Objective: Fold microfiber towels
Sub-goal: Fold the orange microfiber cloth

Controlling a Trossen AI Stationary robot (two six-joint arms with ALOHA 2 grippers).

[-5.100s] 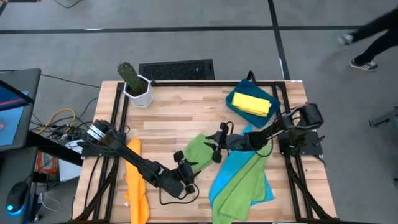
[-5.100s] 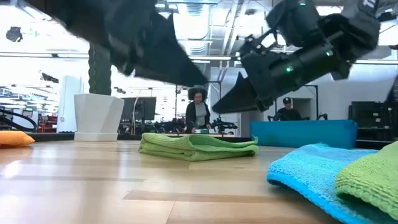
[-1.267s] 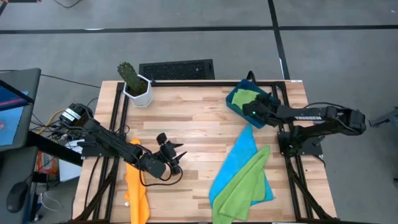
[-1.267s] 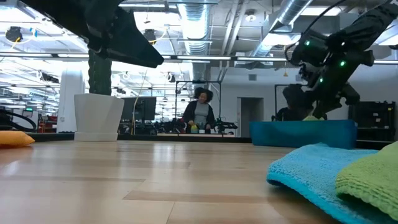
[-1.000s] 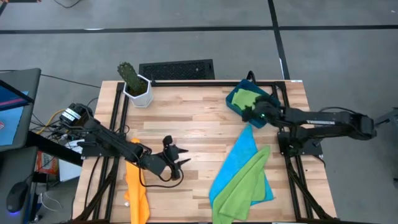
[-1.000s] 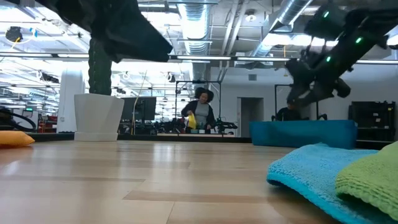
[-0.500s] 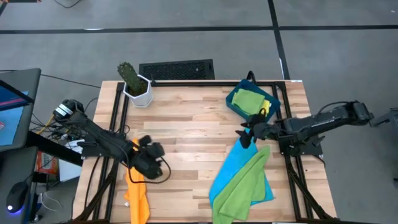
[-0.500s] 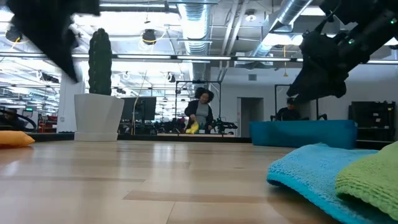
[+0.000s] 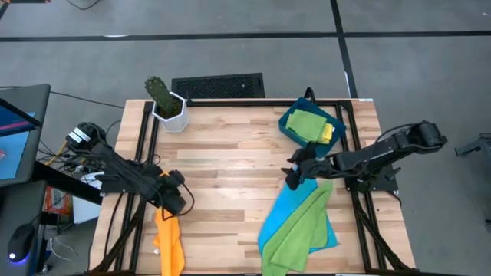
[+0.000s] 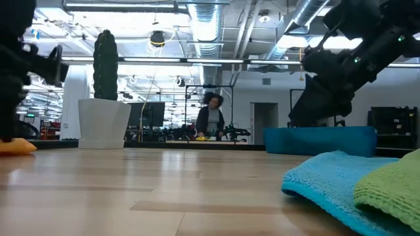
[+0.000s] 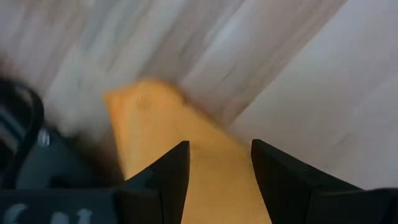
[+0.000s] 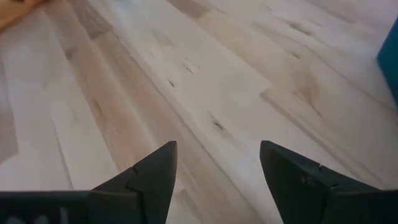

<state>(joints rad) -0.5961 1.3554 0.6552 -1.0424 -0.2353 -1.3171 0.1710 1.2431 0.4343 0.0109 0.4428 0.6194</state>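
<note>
The orange towel (image 9: 168,241) lies lengthwise along the counter's (image 9: 230,153) left edge, well apart from the dark-blue tray (image 9: 290,130), its far end under the left end effector (image 9: 175,201), which hangs released. The right end effector (image 9: 292,178), also released and empty, hovers just in front of the tray over the far tip of the blue towel (image 9: 295,201), whose long axis slants toward the tray.

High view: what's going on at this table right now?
Towel folding, between grabs. A folded green towel lies on a yellow towel in the blue tray. The left tool, open, hovers over the orange towel at the table's left edge. The right tool, open and empty, is above the top corner of the blue towel, which has another green towel draped across it.
</note>
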